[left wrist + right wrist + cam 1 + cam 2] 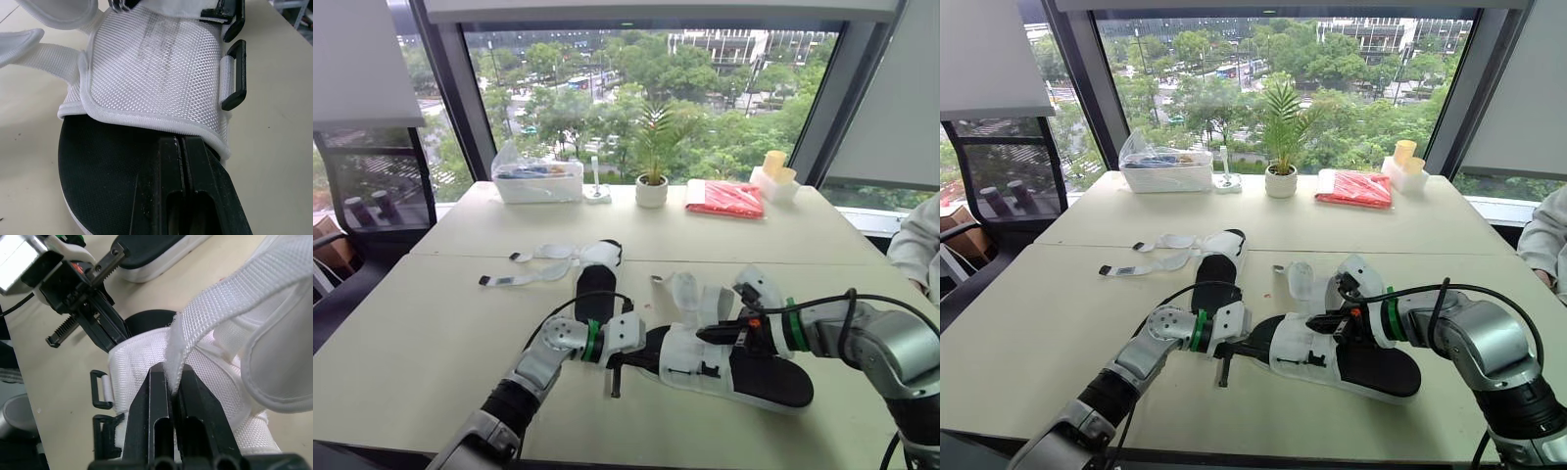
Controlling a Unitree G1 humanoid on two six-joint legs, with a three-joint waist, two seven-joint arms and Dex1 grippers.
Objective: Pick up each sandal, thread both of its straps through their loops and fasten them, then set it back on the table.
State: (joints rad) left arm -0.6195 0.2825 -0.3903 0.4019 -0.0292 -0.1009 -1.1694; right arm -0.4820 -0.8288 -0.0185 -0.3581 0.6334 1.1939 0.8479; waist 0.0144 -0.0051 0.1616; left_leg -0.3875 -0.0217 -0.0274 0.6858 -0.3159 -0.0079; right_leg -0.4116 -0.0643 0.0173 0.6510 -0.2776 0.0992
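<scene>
Working on the near sandal [734, 370], lying flat on the worktop [411, 333] close to the front edge, between the two arms. Pinching its white strap [210, 308] in the right jaws, closed tight on the webbing and holding it raised off the white mesh upper. Resting the left jaws, closed with barely a slit between the fingers, on the black footbed at the sandal's other end, just short of the upper's bound edge. Showing two black loops [234, 73] along the upper's side, one standing open, the other with a strap's black tip in it. Leaving the second sandal [597, 279] lying farther back by the worktop's middle seam, apart from the first, its loose straps [524, 274] spreading flat toward the robot's left. Having bare worktop out to the left edge and behind both sandals. Lining the window edge with a clear box [536, 181], a potted plant [652, 188] and a red packet [724, 199]. Catching a person's sleeve [915, 245] at the right edge.
</scene>
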